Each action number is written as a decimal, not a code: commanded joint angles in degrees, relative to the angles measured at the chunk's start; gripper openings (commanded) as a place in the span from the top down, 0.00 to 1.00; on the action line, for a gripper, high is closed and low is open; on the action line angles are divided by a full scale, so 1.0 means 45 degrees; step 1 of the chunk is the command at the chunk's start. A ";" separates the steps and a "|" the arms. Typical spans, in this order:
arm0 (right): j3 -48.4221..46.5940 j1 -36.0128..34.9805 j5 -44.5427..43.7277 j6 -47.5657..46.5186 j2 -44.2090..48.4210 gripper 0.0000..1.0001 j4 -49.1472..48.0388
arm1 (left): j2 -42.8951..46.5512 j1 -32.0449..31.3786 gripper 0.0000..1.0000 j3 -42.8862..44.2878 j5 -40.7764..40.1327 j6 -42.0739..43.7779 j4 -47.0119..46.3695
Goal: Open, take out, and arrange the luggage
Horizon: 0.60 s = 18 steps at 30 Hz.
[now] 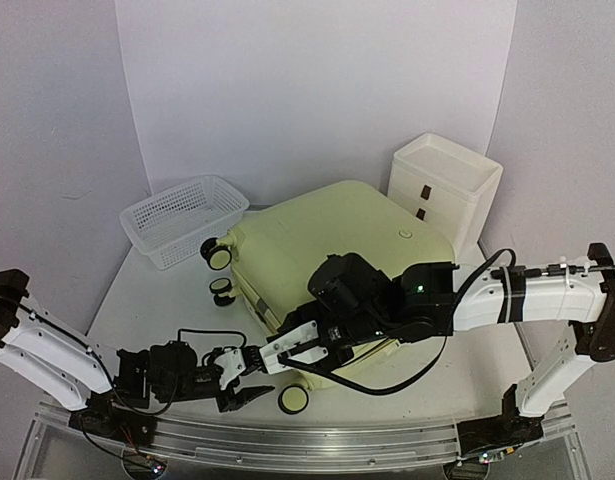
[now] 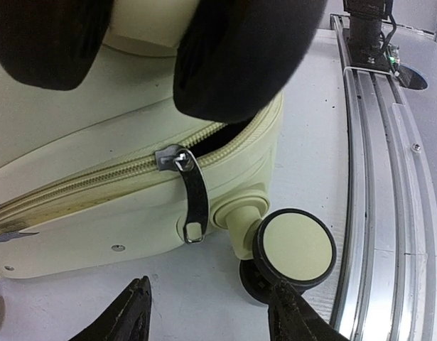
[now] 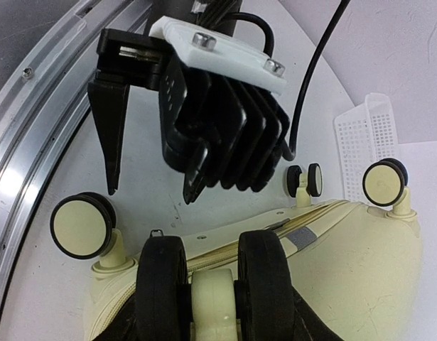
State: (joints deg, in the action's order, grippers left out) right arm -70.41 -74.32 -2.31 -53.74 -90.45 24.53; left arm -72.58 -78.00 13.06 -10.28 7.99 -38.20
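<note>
The pale yellow-green luggage (image 1: 337, 230) lies flat on the table. My right gripper (image 1: 287, 352) reaches over its near left corner and is shut on the upper shell's double black wheel (image 3: 214, 298). That wheel fills the top of the left wrist view (image 2: 246, 57). The zip is parted at this corner, with a dark gap (image 2: 222, 136) beside the zipper pull (image 2: 181, 160) and its black strap. My left gripper (image 2: 211, 312) is open and low above the table. Its right fingertip (image 2: 289, 307) is close against the lower shell's wheel (image 2: 298, 246).
A white mesh basket (image 1: 182, 218) stands at the back left and a white drawer box (image 1: 442, 185) at the back right. Two more wheels (image 1: 217, 255) stick out on the luggage's left side. A metal rail (image 1: 317, 440) runs along the near edge.
</note>
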 commanded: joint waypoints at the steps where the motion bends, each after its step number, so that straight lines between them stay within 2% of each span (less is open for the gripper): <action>1: -0.0286 0.0306 0.0317 0.2684 0.1323 1.00 -0.1995 | -0.1272 -0.0325 0.44 0.0516 -0.0629 0.0384 -0.3110; 10: -0.0159 0.0324 0.0410 0.2722 0.1375 1.00 -0.2125 | -0.4081 -0.0591 0.48 0.0547 -0.1868 0.0587 -0.7087; 14: -0.0182 0.0325 0.0419 0.2722 0.1318 1.00 -0.2170 | -0.4756 -0.0581 0.51 0.0988 -0.2031 0.0646 -0.7374; 18: -0.0269 0.0345 0.0431 0.2880 0.1173 1.00 -0.2192 | -0.5161 -0.0611 0.60 0.1380 -0.2406 0.0988 -0.7452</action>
State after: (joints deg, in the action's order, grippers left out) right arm -69.84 -74.28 -2.15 -53.82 -90.19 23.64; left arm -94.41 -80.47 16.03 -18.39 10.52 -65.71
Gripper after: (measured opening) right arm 0.493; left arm 0.440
